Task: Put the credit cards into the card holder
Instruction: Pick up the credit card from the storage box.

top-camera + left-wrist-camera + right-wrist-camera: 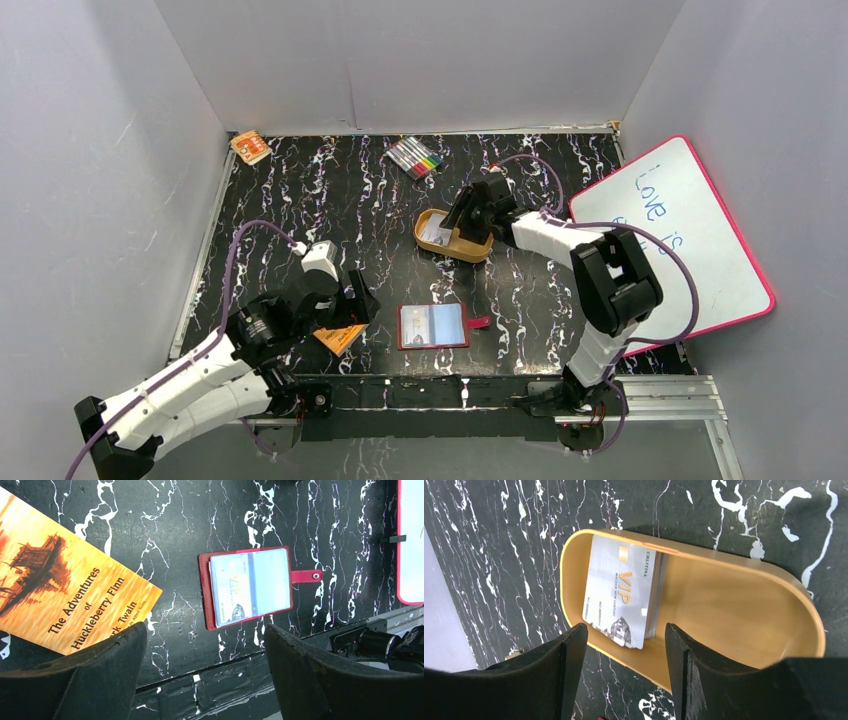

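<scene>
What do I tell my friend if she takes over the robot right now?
Left gripper: open, empty, hanging near the card holder.
Right gripper: open, empty, over the stack of credit cards in the orange tin.
Card holder: lying open, pockets up.
Done: one card sits in a pocket.
Left: the stack in the tin; how many cards it holds cannot be told.
</scene>
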You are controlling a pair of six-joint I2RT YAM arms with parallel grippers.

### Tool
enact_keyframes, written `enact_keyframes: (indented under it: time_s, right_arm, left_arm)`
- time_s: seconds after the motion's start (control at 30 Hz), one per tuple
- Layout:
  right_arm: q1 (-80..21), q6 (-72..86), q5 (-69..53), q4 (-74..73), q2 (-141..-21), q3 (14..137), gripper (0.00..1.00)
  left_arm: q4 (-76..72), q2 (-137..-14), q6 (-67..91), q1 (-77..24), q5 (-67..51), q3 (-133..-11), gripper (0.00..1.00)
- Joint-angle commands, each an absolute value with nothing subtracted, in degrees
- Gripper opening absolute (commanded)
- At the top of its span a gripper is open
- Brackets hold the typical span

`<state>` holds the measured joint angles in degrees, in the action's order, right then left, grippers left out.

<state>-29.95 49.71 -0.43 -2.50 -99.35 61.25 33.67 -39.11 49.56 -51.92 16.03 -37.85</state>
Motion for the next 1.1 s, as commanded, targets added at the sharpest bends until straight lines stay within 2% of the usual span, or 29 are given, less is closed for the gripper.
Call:
enact_keyframes:
  time_s: [0.0, 0.3, 0.63, 1.07]
  right_arm:
    - [-29.95, 51.08, -0.34, 0.67, -101.64, 64.43, 0.65]
    - [-29.97, 50.32, -0.35, 0.36, -104.71, 66.06, 0.64]
    - [-29.97, 50.00, -0.82, 0.09, -106.47, 65.74, 0.48]
    - [-29.69, 49.83, -0.35, 1.53, -104.16, 62.48, 0.40]
  left_arm:
    - [34.98, -38.18, 50.00, -51.77, 18.01, -37.26, 0.84]
    - [35.13, -39.15, 49.87, -51.78, 17.83, -37.34, 0.84]
    - [34.90, -39.66, 49.76, -51.77, 17.48, -37.26, 0.84]
    - [34.90, -39.69, 49.74, -51.77, 17.75, -37.26, 0.84]
